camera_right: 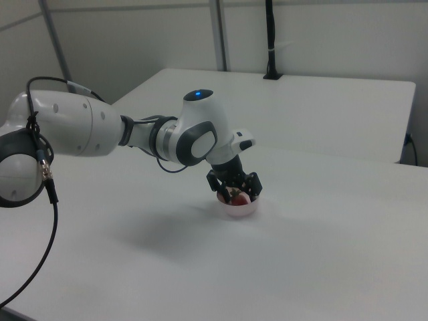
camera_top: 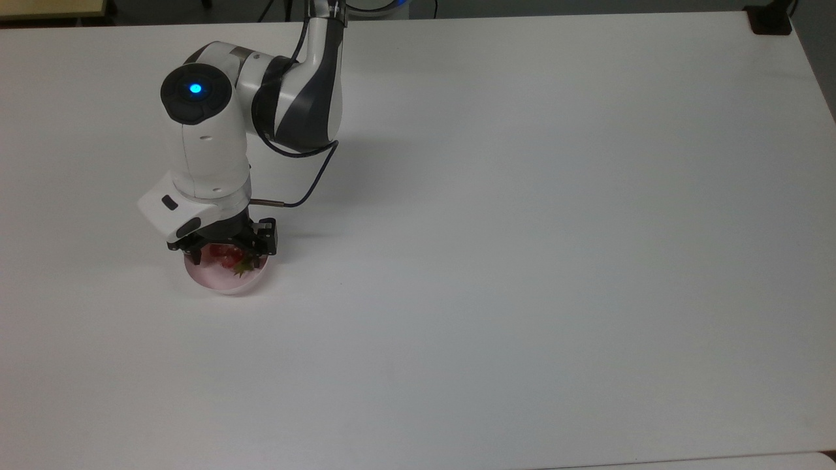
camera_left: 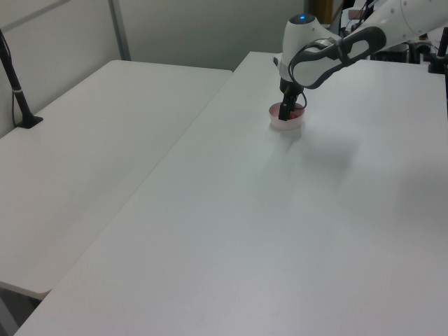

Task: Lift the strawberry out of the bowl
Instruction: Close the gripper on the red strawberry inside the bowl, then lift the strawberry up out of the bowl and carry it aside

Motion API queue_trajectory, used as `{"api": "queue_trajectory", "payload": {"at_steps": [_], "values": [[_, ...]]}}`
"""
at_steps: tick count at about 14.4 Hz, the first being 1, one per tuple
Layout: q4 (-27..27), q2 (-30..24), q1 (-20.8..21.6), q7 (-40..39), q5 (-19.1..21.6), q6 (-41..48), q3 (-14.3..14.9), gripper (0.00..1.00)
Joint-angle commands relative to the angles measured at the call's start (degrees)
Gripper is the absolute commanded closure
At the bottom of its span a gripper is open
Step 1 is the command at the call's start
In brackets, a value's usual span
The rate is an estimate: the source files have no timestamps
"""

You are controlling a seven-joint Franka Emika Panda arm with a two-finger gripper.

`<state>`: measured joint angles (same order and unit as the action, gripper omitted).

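The pincer [camera_top: 225,253] sits low inside the bowl [camera_top: 225,282], fingers spread either side of the strawberry [camera_top: 230,261] directly beneath, so you can clench without nudging the bowl across the bench [camera_top: 522,261].

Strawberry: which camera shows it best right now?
The top view: the strawberry shows red with its green cap, in the bowl under the hand. The right view gives a red patch between the fingers; the left view barely any.

A broad, plain white surface [camera_top: 522,228] carries a single small pale pink bowl [camera_top: 225,279], which sits directly on it toward the top view's left. In the left view a second white surface [camera_left: 91,140] adjoins it on the left view's left.
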<state>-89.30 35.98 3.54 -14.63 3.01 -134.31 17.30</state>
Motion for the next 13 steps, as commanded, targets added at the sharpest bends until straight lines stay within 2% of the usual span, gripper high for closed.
{"api": "queue_trajectory", "payload": {"at_steps": [1,2,5,11,13], "values": [[0.1,0.6,0.7,-4.0,1.2,-0.6,1.0,0.47],[0.1,0.2,0.7,-4.8,1.5,-0.5,1.0,0.55],[0.1,-0.5,0.6,-4.8,2.8,-0.3,1.0,0.62],[0.6,-4.2,0.6,-4.7,7.6,2.0,1.2,0.62],[2.2,-4.7,0.2,-4.7,10.2,1.9,3.0,0.62]]}}
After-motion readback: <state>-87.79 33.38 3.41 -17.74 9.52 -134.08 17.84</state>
